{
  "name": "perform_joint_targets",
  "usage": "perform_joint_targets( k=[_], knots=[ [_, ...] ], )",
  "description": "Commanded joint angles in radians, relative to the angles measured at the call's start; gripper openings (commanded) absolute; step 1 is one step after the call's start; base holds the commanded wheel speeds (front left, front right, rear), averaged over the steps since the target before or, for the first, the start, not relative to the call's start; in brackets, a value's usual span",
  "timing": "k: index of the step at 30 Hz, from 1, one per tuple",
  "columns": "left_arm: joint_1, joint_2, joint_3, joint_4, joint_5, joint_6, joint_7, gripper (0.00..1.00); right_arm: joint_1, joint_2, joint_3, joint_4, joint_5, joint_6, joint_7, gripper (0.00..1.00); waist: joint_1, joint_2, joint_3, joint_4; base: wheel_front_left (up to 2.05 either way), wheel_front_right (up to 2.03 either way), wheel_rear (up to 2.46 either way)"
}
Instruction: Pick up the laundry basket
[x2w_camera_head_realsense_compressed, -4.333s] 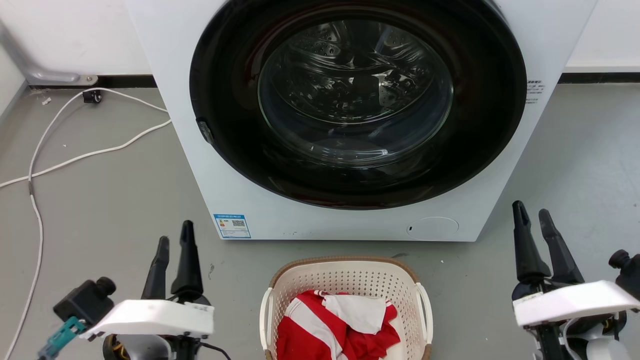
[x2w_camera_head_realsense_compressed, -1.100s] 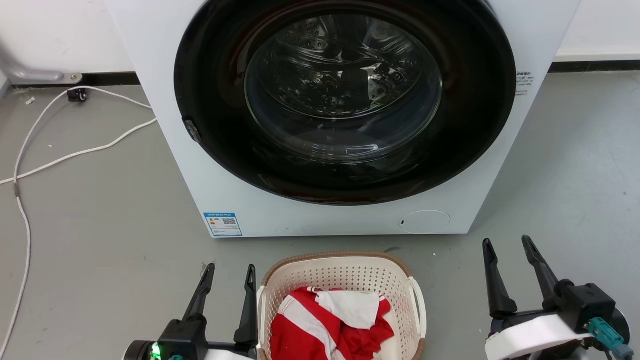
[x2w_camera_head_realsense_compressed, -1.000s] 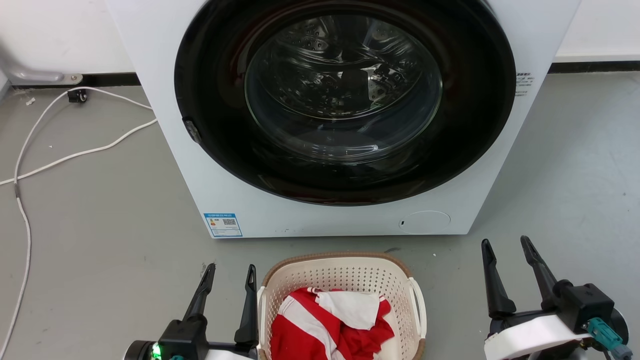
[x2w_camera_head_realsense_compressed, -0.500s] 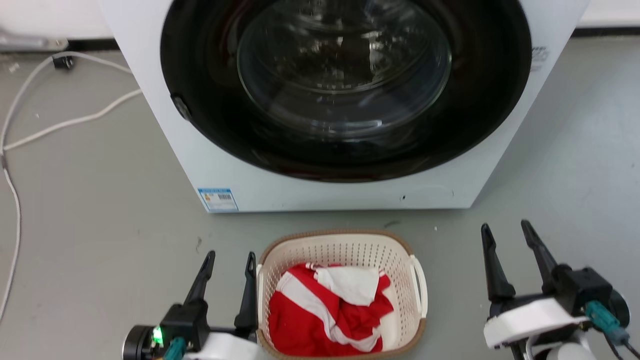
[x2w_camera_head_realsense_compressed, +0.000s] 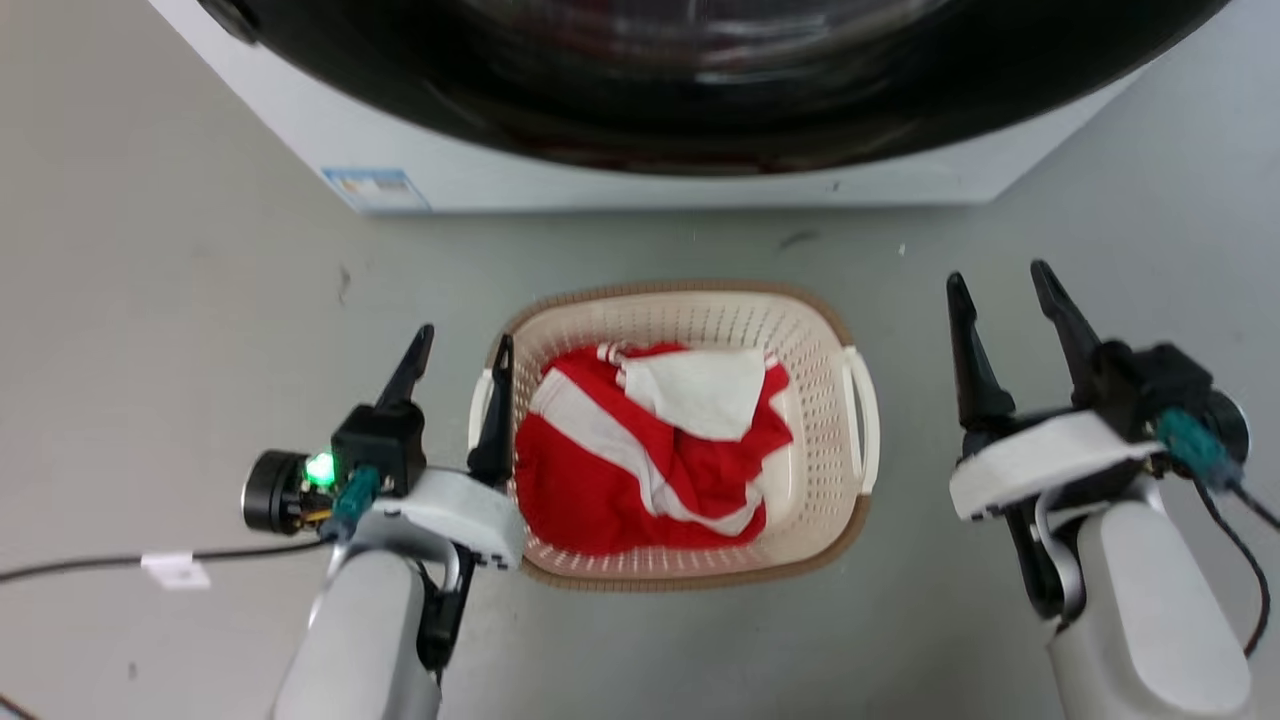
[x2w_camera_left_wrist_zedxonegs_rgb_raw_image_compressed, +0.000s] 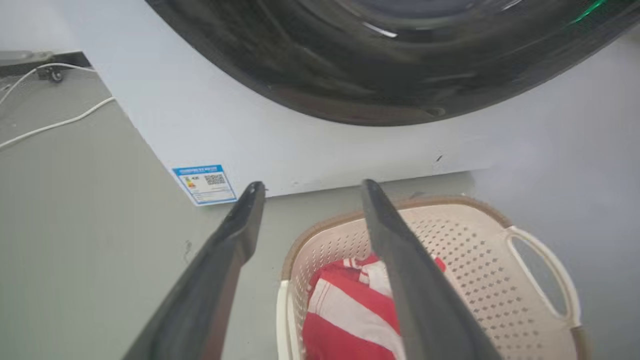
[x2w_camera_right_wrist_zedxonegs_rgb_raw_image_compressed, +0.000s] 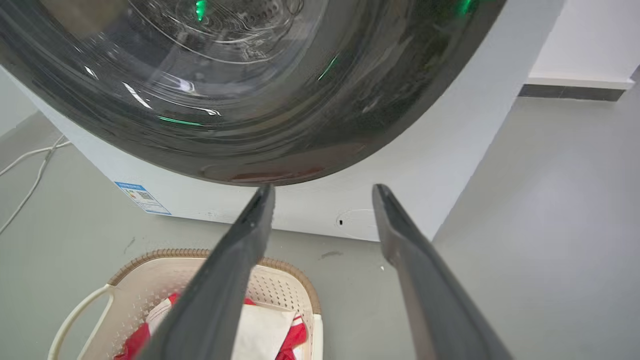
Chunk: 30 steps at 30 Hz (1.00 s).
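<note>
Worryingly, the left pincer (x2w_camera_head_realsense_compressed: 465, 342), spread, straddles the nine-o'clock edge of the laundry basket (x2w_camera_head_realsense_compressed: 690, 310) while the right pincer (x2w_camera_head_realsense_compressed: 1000, 282), also spread, hangs wide at three (a one-sided lift could tip it).

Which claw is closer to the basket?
Left. The left gripper is open beside the basket, at its left handle; the right gripper, also open, hangs clear of its right side.
</note>
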Motion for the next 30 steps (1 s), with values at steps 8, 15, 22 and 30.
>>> perform_joint_targets(
  k=[8, 15, 22, 30],
  knots=[
    [-0.209, 0.033, -0.028, 0.282, 0.051, -0.026, -0.003, 1.00, -0.153, 0.000, 0.021, 0.175, -0.006, 0.000, 0.069, 1.00, -0.0002, 0.0000, 0.215, 0.018, 0.00, 0.00, 0.00],
    [-0.369, 0.041, -0.033, 0.532, 0.036, -0.043, -0.003, 1.00, -0.259, 0.000, 0.020, 0.346, 0.029, 0.000, 0.125, 1.00, -0.0002, 0.0000, 0.292, 0.032, 0.00, 0.00, 0.00],
    [-0.489, 0.050, -0.053, 0.720, 0.018, -0.065, -0.002, 1.00, -0.356, 0.000, 0.047, 0.492, 0.025, 0.000, 0.163, 1.00, -0.0002, 0.0000, 0.357, 0.028, 0.00, 0.00, 0.00],
    [-0.590, 0.038, -0.121, 0.859, 0.014, -0.078, 0.020, 1.00, -0.448, 0.000, 0.049, 0.639, 0.051, 0.000, 0.220, 1.00, -0.0002, 0.0000, 0.400, 0.049, 0.00, 0.00, 0.00]
  ],
)
